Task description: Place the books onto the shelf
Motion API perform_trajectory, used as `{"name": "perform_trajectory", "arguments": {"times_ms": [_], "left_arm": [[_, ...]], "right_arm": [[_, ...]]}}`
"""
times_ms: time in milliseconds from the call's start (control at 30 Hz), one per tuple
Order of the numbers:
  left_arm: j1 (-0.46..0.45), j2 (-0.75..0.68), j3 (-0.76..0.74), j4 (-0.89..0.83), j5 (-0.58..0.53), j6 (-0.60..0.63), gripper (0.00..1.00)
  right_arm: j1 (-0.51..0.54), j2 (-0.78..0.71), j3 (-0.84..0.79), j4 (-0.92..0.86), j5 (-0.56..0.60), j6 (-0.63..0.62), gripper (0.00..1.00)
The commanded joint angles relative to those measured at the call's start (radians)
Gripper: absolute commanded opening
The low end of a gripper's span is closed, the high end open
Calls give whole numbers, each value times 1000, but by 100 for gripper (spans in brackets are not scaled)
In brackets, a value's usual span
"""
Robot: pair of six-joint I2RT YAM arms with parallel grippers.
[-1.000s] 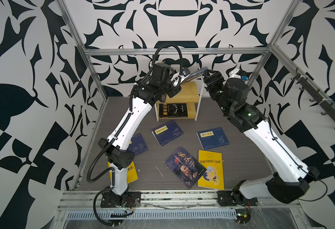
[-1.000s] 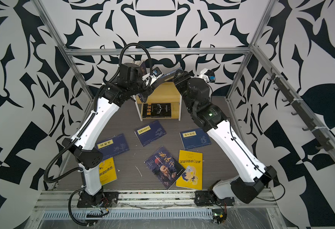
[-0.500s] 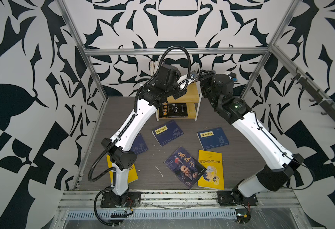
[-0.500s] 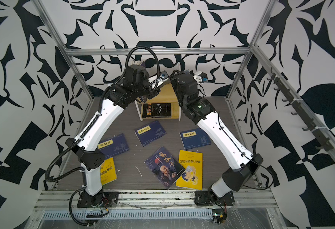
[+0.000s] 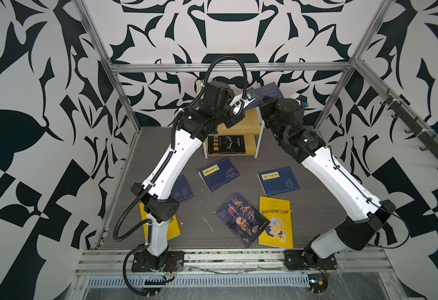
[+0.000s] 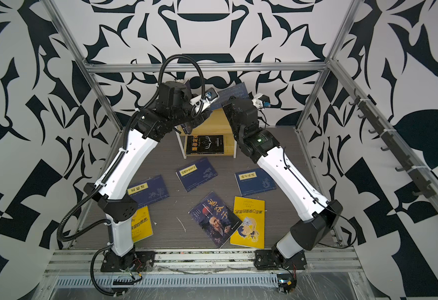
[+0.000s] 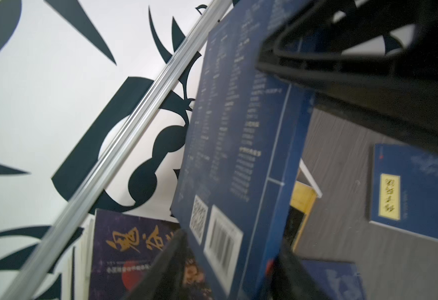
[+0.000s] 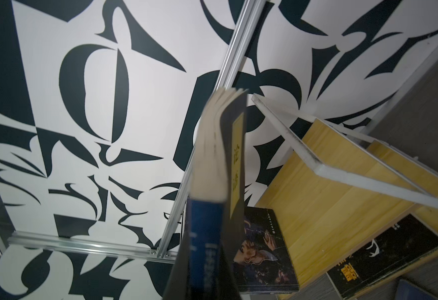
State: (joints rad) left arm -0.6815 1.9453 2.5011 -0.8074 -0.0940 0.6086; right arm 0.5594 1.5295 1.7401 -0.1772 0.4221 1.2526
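Note:
A navy book (image 5: 267,94) (image 6: 232,94) is held tilted above the shelf (image 5: 249,122) (image 6: 217,122). My right gripper (image 8: 203,265) is shut on its spine end. My left gripper (image 7: 228,259) stands open around the same book's (image 7: 238,130) barcode corner, with a gap on one side. A portrait book (image 8: 262,246) (image 7: 124,246) lies on the shelf's top board (image 8: 329,194). On the floor lie three navy books (image 5: 219,174) (image 5: 277,180) (image 5: 182,188), a portrait book (image 5: 242,219) and two yellow books (image 5: 275,222) (image 5: 172,226).
A black-covered book with yellow characters (image 5: 225,144) lies on the shelf's lower board. The left arm (image 5: 176,161) covers part of one navy and one yellow book. Metal frame posts (image 5: 124,104) and patterned walls close in the floor on three sides.
The right gripper swung in to the raised navy book and closed on it. The left gripper, which held that book, has opened its jaws.

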Motion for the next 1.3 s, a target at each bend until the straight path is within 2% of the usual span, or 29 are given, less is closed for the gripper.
{"name": "perform_trajectory", "arguments": {"times_ms": [0, 67, 200, 267, 333, 433, 500, 600, 800, 900, 1167, 1267], "left_arm": [[34, -26, 92, -69, 16, -108, 69], [71, -34, 125, -98, 42, -163, 78], [136, -45, 164, -139, 110, -237, 86], [156, -50, 179, -165, 126, -263, 94], [172, -58, 189, -200, 165, -274, 96], [207, -74, 187, -269, 284, -285, 98], [221, -89, 173, -299, 335, -295, 98], [248, -110, 154, -343, 437, -287, 98], [339, -131, 148, -412, 718, -286, 100], [374, -152, 113, -460, 880, -250, 100], [374, -173, 8, -506, 1080, -174, 100], [372, -173, -26, -495, 1129, -178, 95]], "right_arm": [[-60, -73, -64, 143, -117, -150, 0], [-89, -97, -104, 232, -238, -258, 0], [-104, -120, -121, 348, -513, -504, 0], [-104, -122, -115, 371, -670, -613, 0], [-104, -130, -120, 381, -814, -707, 0], [-104, -174, -168, 395, -953, -822, 0], [-104, -219, -226, 419, -981, -897, 0], [-110, -277, -335, 525, -993, -906, 0], [-116, -284, -363, 498, -1234, -1005, 0], [-115, -271, -380, 508, -1280, -998, 0], [-107, -228, -385, 591, -1336, -958, 0], [-101, -208, -374, 586, -1337, -954, 0]]}}
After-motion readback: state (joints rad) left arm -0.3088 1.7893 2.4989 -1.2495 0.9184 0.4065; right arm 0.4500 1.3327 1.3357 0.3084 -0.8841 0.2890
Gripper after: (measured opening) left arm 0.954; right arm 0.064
